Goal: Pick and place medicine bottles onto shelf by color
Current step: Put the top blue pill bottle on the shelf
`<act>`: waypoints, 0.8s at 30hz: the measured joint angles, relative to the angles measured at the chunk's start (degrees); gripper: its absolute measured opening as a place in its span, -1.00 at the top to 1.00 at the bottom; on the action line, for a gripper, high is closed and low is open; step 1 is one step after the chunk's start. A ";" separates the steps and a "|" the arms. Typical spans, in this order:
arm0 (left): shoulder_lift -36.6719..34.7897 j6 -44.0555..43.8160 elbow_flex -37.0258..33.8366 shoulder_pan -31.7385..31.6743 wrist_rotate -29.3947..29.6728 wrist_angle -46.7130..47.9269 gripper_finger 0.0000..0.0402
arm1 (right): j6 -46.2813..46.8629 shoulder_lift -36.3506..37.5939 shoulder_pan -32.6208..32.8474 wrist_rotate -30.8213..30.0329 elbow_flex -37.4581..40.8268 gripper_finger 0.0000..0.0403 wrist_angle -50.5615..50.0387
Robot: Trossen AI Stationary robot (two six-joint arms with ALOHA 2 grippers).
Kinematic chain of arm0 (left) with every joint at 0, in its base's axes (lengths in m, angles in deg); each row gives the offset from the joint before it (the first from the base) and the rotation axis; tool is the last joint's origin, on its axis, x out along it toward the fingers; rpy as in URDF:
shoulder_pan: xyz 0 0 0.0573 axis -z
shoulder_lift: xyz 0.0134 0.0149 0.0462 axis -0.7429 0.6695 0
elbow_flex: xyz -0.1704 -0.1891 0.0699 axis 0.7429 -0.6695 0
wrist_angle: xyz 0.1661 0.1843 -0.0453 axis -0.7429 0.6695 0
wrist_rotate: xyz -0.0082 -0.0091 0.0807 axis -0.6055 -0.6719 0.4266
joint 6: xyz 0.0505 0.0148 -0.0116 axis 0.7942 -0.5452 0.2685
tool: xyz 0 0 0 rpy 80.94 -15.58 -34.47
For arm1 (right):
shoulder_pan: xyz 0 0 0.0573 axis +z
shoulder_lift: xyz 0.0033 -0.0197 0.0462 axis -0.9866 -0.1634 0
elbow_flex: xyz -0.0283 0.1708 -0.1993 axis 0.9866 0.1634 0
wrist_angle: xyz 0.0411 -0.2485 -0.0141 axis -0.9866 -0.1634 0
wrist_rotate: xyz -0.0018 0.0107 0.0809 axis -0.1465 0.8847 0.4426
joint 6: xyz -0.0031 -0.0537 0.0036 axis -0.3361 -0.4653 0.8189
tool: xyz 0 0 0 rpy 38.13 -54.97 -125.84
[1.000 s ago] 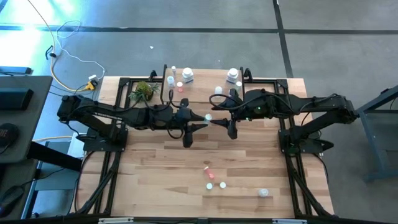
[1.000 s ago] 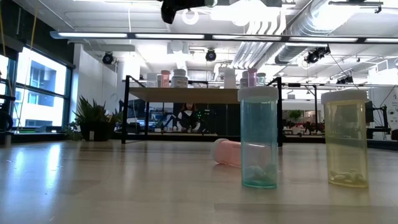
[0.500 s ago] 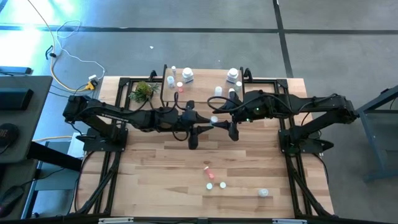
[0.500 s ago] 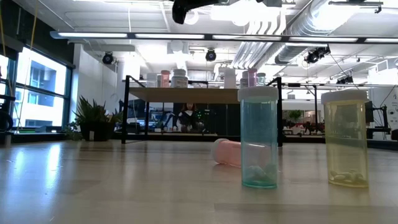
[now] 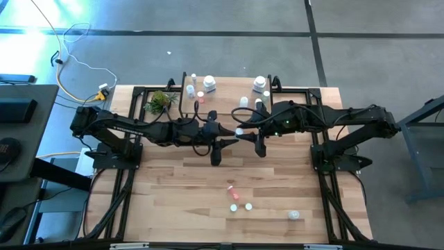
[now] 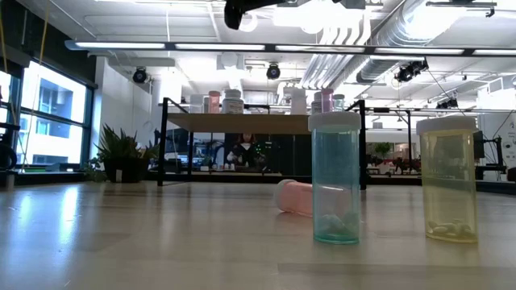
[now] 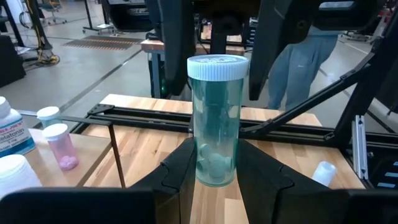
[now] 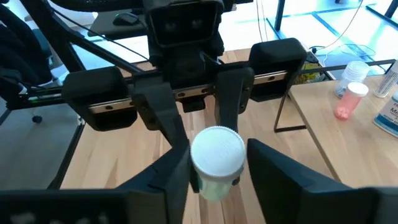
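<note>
- left hand (image 7: pixel 214 174) clenched on a green-tinted bottle (image 7: pixel 217 118) with a white cap, held upright above mid-surface (image 5: pixel 180 180);
- right hand (image 8: pixel 214 171) meets it there, fingers either side of the cap; grasp or not, cannot tell;
- shelf (image 5: pixel 229 94) at the far edge carries white and pink bottles.
</note>
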 joint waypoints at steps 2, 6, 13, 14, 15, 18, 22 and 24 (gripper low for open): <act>0.00 0.00 0.00 -0.01 0.08 0.00 0.54 | 0.00 0.00 0.00 0.02 0.00 0.33 0.00; 0.00 0.00 0.00 -0.01 0.31 -0.02 0.54 | 0.00 0.00 0.00 0.00 0.00 0.42 0.00; 0.00 0.01 -0.02 -0.01 0.44 -0.01 0.54 | 0.00 0.00 0.00 0.19 0.00 0.44 -0.11; 0.00 0.00 -0.02 -0.01 0.44 -0.02 0.54 | 0.00 0.00 0.00 0.20 -0.02 0.44 -0.13; 0.00 0.02 -0.02 -0.01 0.44 -0.02 0.54 | 0.00 0.00 0.00 0.20 -0.02 0.45 -0.16; 0.00 0.02 -0.02 -0.01 0.44 -0.02 0.54 | 0.00 0.00 0.00 0.26 -0.02 0.45 -0.20; 0.00 0.02 -0.02 -0.01 0.44 -0.02 0.54 | 0.00 0.00 0.00 0.35 -0.02 0.45 -0.22; 0.00 0.02 -0.03 -0.01 0.44 -0.02 0.54 | 0.00 0.00 0.00 0.37 -0.02 0.45 -0.22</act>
